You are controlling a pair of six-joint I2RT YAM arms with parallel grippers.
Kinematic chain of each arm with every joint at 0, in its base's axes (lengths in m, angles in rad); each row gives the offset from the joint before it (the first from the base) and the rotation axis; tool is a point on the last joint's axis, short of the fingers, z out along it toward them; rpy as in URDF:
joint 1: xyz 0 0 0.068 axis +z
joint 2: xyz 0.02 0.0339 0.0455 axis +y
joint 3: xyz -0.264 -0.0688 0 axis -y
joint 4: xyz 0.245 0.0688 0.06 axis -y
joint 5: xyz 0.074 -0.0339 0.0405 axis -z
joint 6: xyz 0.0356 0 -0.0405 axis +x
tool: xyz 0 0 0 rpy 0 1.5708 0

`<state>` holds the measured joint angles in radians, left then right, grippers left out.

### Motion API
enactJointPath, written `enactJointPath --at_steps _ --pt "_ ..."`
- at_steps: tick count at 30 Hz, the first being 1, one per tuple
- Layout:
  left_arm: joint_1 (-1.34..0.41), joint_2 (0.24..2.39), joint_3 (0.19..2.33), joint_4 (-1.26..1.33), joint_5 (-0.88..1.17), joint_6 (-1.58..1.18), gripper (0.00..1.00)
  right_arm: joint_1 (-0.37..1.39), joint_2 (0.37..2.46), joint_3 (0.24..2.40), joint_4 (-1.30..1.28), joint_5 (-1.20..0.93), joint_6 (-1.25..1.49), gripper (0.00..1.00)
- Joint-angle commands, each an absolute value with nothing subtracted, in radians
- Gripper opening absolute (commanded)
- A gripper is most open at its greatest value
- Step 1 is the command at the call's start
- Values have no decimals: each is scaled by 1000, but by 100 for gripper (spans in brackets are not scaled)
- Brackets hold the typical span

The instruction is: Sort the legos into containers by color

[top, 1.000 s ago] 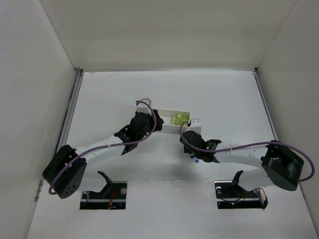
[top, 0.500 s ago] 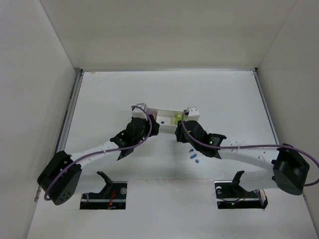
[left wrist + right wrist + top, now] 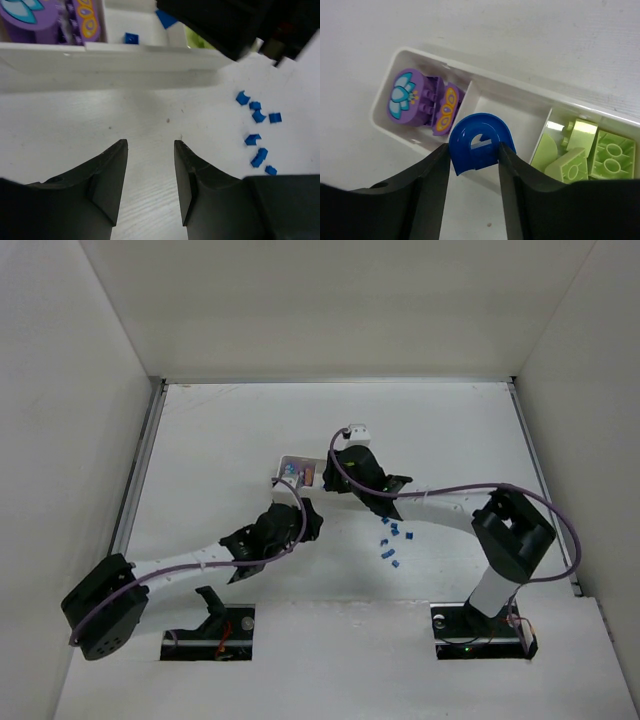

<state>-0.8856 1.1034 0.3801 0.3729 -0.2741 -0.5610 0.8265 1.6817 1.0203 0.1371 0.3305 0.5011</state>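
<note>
Right gripper [image 3: 474,165] is clamped on a blue brick [image 3: 479,142], held above the tray [image 3: 415,54], over the near edge of its middle compartment [image 3: 517,112]. I judge the drop is straight down. Purple bricks [image 3: 420,102] fill one end section, yellow-green bricks [image 3: 580,150] the other. Left gripper [image 3: 150,172] gapes empty just off the tray's near wall. Loose blue bricks [image 3: 256,125] lie beside the tray.

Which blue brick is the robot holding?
The rounded blue plastic brick pinched in the right gripper; the other blue bricks lie loose, ungripped.
</note>
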Motion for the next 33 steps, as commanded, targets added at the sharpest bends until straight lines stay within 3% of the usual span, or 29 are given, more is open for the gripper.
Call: enactJointPath --at_steps 1,4,9,12,15,17,24,29,33 --pt "-961 1115 382 411 -308 -571 39 821 1687 1071 193 316 495 55" --pt "-1037 1172 413 440 -330 -563 39 820 1660 1060 206 322 491 62" --pt "-1149 1304 491 488 -345 -548 39 795 1574 997 218 337 495 63" --pt "-1209 1371 534 514 -353 -548 39 782 1499 927 224 376 499 49" --pt "-1261 1439 584 535 -354 -532 39 759 1395 816 230 417 523 28" --pt "-1285 1485 626 538 -354 -517 39 745 1327 743 232 419 548 25" --pt "-1295 1633 744 537 -345 -465 39 742 1135 539 224 422 604 33" --pt "-1282 1704 799 531 -350 -440 38 742 1025 430 212 422 650 47" --pt "-1268 1744 825 515 -363 -434 37 728 954 370 183 414 689 50"
